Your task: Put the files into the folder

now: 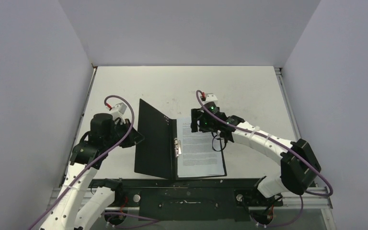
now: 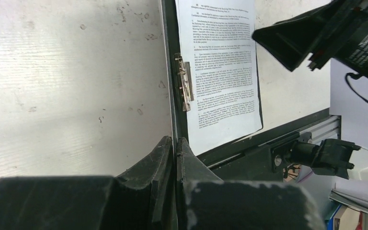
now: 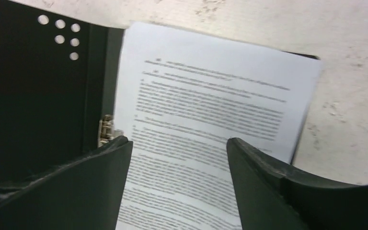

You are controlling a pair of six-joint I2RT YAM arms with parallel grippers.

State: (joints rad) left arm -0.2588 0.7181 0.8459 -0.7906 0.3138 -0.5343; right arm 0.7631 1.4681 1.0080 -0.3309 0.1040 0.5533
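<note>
Closest to us, the left gripper (image 2: pixel 175 141) was pinched together on the folder (image 1: pixel 153 139), at the free edge of its raised left cover. The folder's right half lay flat on the table (image 1: pixel 249 86). The files (image 3: pixel 211 105) lay on that half, just beside the spine clip (image 2: pixel 184 88), their long axis parallel to the spine. We saw the right gripper (image 3: pixel 177 143) spread apart directly above the sheets, holding nothing. We judged the cover must swing rightward, so that arm should clear first. The table was scuffed white, with plain grey walls (image 1: pixel 28 72) around it.

Left claw (image 2: pixel 174 143) tight on the folder's (image 2: pixel 169 57) thin cover edge, the files (image 2: pixel 220 62) flat beside the metal clip (image 2: pixel 185 86).
</note>
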